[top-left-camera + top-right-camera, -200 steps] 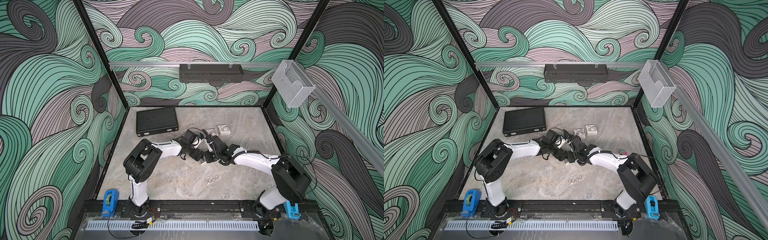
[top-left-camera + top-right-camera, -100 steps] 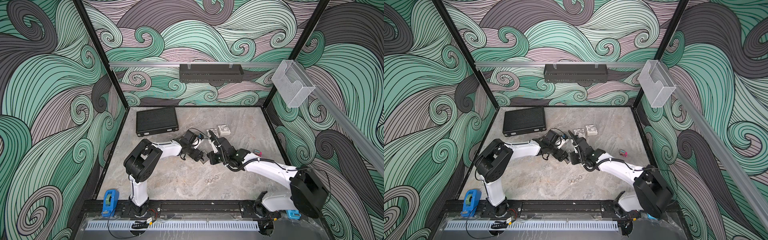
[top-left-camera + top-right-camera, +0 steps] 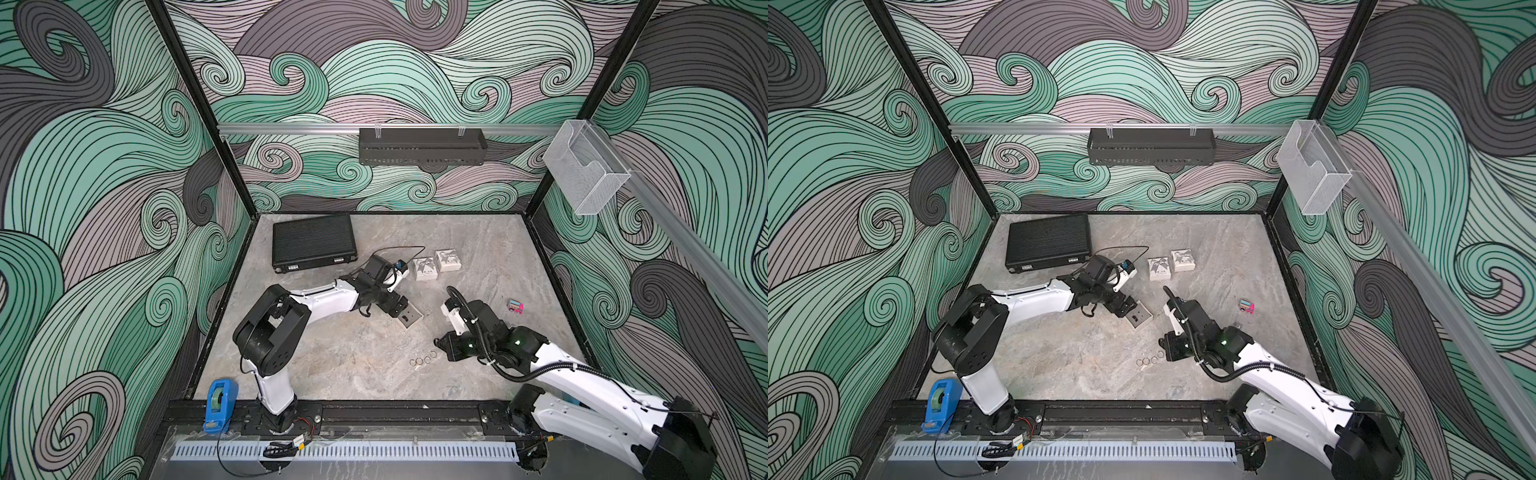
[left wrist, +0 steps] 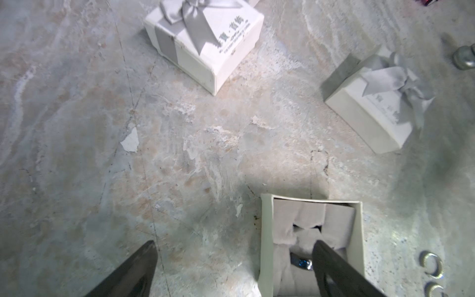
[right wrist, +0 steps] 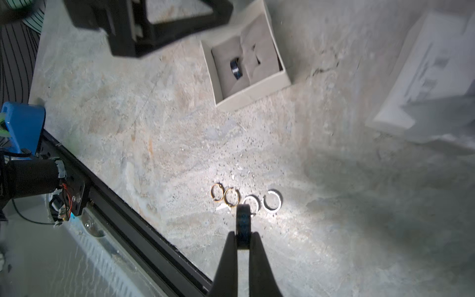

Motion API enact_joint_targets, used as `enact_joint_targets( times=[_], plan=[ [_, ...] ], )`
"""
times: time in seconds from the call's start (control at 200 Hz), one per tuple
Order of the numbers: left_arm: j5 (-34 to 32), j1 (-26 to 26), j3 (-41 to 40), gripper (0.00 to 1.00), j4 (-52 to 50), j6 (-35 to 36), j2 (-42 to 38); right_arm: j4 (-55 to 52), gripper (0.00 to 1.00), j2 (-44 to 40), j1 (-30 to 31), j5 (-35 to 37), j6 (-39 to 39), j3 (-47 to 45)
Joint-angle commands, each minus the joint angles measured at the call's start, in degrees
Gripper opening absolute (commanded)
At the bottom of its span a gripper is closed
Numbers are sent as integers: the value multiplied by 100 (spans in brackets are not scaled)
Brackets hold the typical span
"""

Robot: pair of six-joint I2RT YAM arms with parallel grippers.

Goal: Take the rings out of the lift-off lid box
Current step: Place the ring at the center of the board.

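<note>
Your right tool (image 5: pixel 243 234) is clamped on a thick black ring (image 5: pixel 243 216). The ring stands on edge between the fingertips, its band facing the wrist camera and its hole running from one finger to the other. Most of the hoop sticks out past the tips toward the row of rings (image 5: pixel 244 198) on the tabletop (image 5: pixel 180 144). It is held clear of the surface.

That row is four thin rings lying flat, holes up: two gold-toned ones touching each other, then two pale toothed ones. In a top view the row (image 3: pixel 423 360) runs roughly side to side across the tabletop, just beside the right tool and well apart from the box.

The open box (image 5: pixel 253 96) sits lidless near the middle of the tabletop. One dark ring (image 5: pixel 234 68) stands upright in the slit of its grey cushion, only its upper arc showing and its band lying along the slit.

Your left tool (image 4: pixel 234 244) is spread wide and holds nothing. One finger hangs over the cushion just beside that dark ring, the other over bare tabletop outside the box wall. Two white bow-topped boxes (image 3: pixel 436 264) stand farther back, side by side.
</note>
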Motion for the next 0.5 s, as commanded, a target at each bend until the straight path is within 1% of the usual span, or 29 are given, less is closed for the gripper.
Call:
enact_joint_targets(
  times=[0.0, 0.08, 0.3, 0.496],
  plan=[
    [85, 34, -103, 95, 28, 60, -299, 422, 0, 140, -9, -705, 409, -171],
    [35, 34, -191, 95, 34, 82, -415, 627, 0, 507, 22, -768, 396, -117],
    [-57, 34, -496, 95, 47, 57, -693, 1425, 0, 1889, 92, -941, 283, 332],
    [-101, 34, -609, 95, 60, 56, -762, 1768, 0, 2573, 91, -956, 251, 475]
  ],
)
